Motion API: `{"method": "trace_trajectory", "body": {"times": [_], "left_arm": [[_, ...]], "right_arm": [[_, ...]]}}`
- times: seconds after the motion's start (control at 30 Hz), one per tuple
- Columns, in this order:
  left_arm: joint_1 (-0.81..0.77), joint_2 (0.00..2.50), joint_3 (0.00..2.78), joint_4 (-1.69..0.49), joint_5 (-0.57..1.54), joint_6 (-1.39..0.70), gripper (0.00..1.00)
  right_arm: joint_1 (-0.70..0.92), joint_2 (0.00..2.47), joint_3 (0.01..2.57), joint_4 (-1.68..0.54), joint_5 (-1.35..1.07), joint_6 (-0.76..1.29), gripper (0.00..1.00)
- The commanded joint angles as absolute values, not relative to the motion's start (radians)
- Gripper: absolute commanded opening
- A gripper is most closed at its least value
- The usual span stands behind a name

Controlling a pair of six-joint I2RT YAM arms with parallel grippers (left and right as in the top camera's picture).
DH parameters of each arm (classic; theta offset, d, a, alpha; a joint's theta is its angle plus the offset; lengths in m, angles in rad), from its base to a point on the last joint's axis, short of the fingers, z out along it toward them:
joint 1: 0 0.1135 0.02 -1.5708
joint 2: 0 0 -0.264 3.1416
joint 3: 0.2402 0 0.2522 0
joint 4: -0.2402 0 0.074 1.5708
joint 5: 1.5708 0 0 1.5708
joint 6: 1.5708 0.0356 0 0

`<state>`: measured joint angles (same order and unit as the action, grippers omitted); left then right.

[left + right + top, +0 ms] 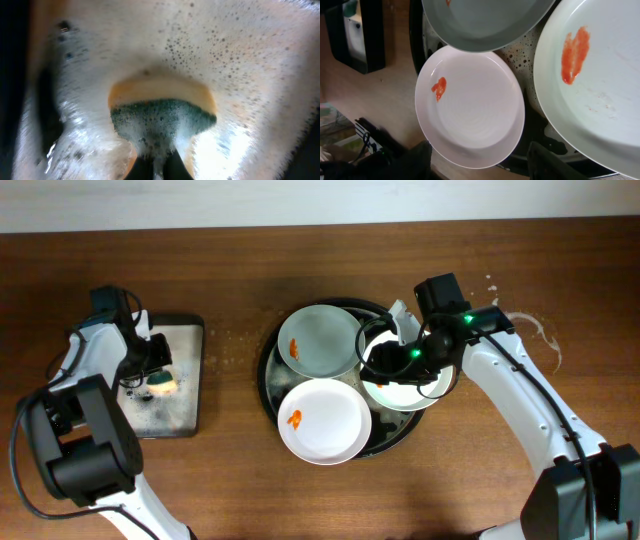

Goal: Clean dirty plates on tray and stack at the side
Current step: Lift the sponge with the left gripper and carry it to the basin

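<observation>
Three smeared plates (322, 420) beneath spread right hand (482, 159); left hand (159, 167) clamped on sponge (162, 120).

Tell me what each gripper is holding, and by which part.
Left gripper seems to pinch the foamy yellow-and-green sponge by its green scrubbing side. Right gripper is open above the round black tray, holding nothing.

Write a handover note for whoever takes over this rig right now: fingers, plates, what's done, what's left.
Left gripper: at the foamy sponge in the sponge tray; grip unclear.
Right gripper: fingers open, above the right-hand white plate.
All three plates sit on the black tray, including the grey-blue plate and the front white plate. Each shows an orange smear.
Done: nothing cleaned or stacked.
Left: clean all three, then stack them on the stained patch beside the right arm.
</observation>
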<state>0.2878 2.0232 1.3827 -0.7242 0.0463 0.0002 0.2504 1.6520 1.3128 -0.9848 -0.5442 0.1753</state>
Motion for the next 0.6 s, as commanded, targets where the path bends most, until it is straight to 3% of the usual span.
{"method": "trace_trajectory", "body": {"times": [0.0, 0.1, 0.27, 0.43, 0.57], "left_arm": [[0.290, 2.061, 1.375, -0.707, 0.102, 0.062, 0.00], [0.290, 2.027, 1.414, -0.776, 0.231, 0.062, 0.00], [0.290, 1.855, 1.494, -0.877, 0.242, 0.061, 0.00], [0.290, 1.805, 1.494, -0.895, 0.072, -0.007, 0.00], [0.253, 1.760, 1.510, -0.915, 0.215, -0.007, 0.00]], "right_arm": [[0.256, 1.629, 1.330, -0.984, -0.554, 0.163, 0.63], [0.256, 1.629, 1.330, -0.984, -0.554, 0.163, 0.63], [0.256, 1.629, 1.330, -0.984, -0.554, 0.163, 0.63], [0.256, 1.629, 1.330, -0.956, -0.538, 0.163, 0.63], [0.255, 1.629, 1.330, -0.849, -0.514, 0.167, 0.57]]}}
